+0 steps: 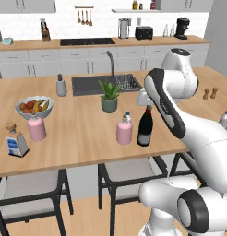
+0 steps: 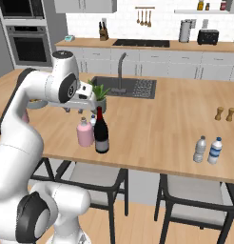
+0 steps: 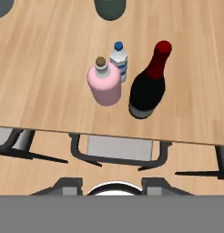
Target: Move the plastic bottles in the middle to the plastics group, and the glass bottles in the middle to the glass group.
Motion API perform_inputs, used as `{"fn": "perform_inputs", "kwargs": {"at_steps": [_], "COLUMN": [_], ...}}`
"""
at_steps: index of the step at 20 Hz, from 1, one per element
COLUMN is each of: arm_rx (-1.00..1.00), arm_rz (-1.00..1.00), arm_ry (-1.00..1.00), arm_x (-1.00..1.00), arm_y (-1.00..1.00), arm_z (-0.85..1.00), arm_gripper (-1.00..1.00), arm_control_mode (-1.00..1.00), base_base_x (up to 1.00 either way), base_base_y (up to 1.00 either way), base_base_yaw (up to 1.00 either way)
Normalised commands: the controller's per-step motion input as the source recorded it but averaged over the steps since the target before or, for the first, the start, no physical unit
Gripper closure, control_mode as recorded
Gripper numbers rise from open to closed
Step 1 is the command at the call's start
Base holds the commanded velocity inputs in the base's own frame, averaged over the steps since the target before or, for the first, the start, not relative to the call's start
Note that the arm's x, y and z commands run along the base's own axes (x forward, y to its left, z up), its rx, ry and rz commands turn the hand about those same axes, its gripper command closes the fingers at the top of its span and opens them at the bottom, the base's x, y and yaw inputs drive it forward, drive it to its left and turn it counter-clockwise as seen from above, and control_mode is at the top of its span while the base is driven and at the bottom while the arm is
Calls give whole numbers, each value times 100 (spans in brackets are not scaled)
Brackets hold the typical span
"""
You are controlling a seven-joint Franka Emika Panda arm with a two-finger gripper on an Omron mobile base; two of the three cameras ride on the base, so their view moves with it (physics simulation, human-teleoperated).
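The arm is bent over the counter with its gripper (image 2: pixel 71 108) hanging above the wine bottle (image 2: pixel 101 131), pink bottle (image 2: pixel 84 132) and small water bottle (image 3: pixel 119 60) clustered mid-counter. It holds nothing; I cannot tell how wide its jaws stand.

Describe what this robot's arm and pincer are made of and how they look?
The arm is a chain of smooth, rounded, glossy white shells with dark grey or black bands and discs at the joints. No loose cables show. The pincer hangs from a boxy pale grey hand with small dark fingers.
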Motion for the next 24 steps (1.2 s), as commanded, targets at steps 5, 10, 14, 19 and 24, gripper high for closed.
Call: {"fn": "perform_inputs", "kwargs": {"at_steps": [5, 10, 14, 19, 24], "arm_rx": [-2, -3, 0, 0, 0], "arm_rz": [0, 0, 0, 0, 0], "arm_ry": [2, 0, 0, 6, 1], "arm_x": [-4, -1, 3, 42, 56], "arm_y": [-2, -29, -38, -31, 2], "arm_z": [-9, -11, 0, 0, -8], "arm_gripper": [-100, -100, -100, -100, -100], "arm_control_mode": [-100, -100, -100, -100, -100], "base_base_x": [0, 0, 0, 0, 0], "base_base_y": [0, 0, 0, 0, 0], "base_base_yaw": [0, 0, 0, 0, 0]}}
